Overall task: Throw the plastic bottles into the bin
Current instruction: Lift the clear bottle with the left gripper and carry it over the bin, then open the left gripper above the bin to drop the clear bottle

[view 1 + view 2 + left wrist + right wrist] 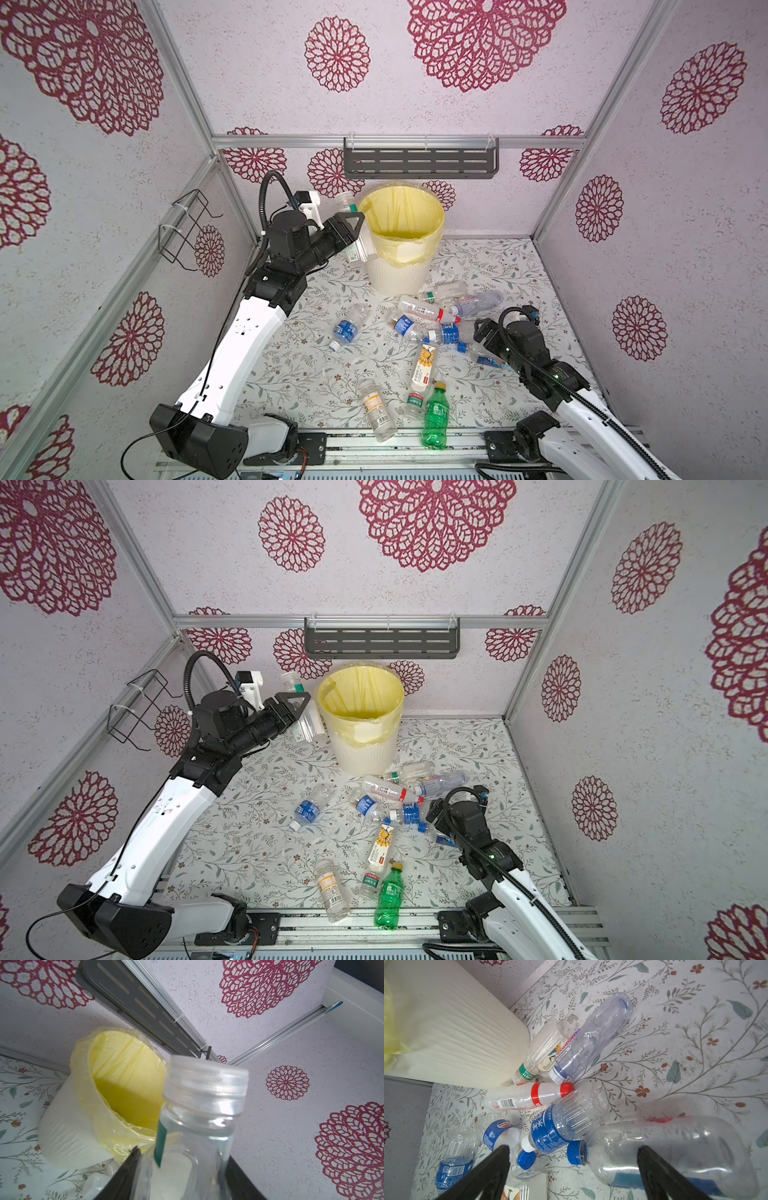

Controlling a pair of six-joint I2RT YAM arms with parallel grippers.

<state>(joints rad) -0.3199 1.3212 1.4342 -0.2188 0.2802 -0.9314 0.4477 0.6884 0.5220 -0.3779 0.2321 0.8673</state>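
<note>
Plastic bottles (pixel 417 308): in both top views most lie scattered on the floral table (pixel 299 374) in front of the bin (pixel 399 274). One clear bottle (pixel 359 247) is up in the left gripper (pixel 353 224), just beside the bin's rim. The right gripper (pixel 481 330) hangs low over the pile.
Left wrist: jaws pinch the clear bottle (pixel 205 1082), cap end near the bin (pixel 68 1126) mouth.
Right wrist: jaws spread wide over a blue-capped bottle (pixel 654 1147) lying on the table.
</note>
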